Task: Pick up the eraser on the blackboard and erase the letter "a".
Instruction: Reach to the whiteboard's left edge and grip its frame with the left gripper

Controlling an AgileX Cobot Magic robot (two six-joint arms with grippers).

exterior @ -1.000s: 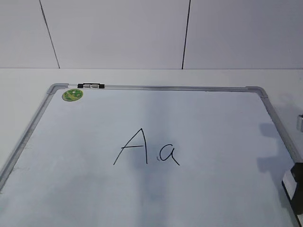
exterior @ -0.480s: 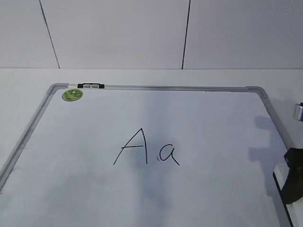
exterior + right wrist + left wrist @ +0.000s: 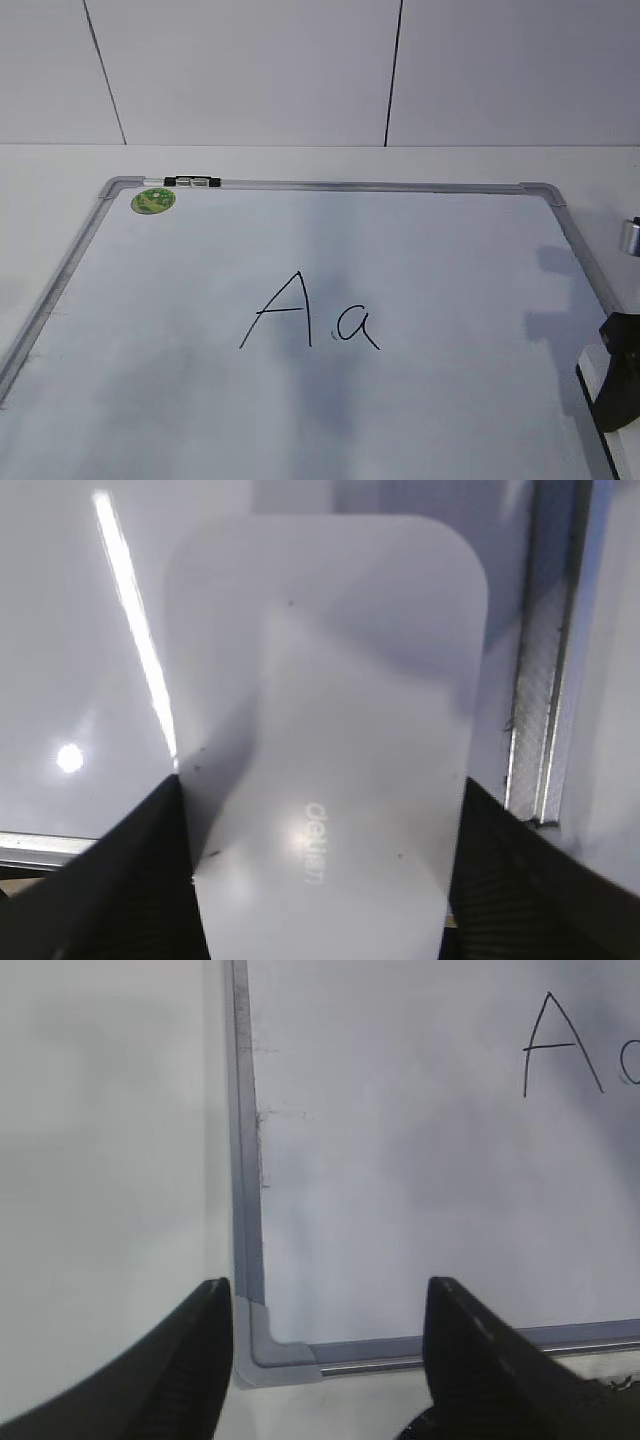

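Note:
The blackboard lies flat, a white board with a grey frame. The letter "a" is near its middle, right of a taller capital "A". My right gripper is at the board's right edge, shut on the eraser, a white block with a black underside edge. In the right wrist view the eraser fills the space between the jaws, which touch both its long sides. My left gripper is open and empty over the board's near left corner. It is out of the exterior view.
A round green sticker and a small black-and-white clip sit at the board's far left corner. The board's right frame rail runs beside the eraser. White tabletop surrounds the board, with a wall behind.
My right gripper has moved a little left onto the board with the eraser in it, then held nearly still. The letters are unchanged.

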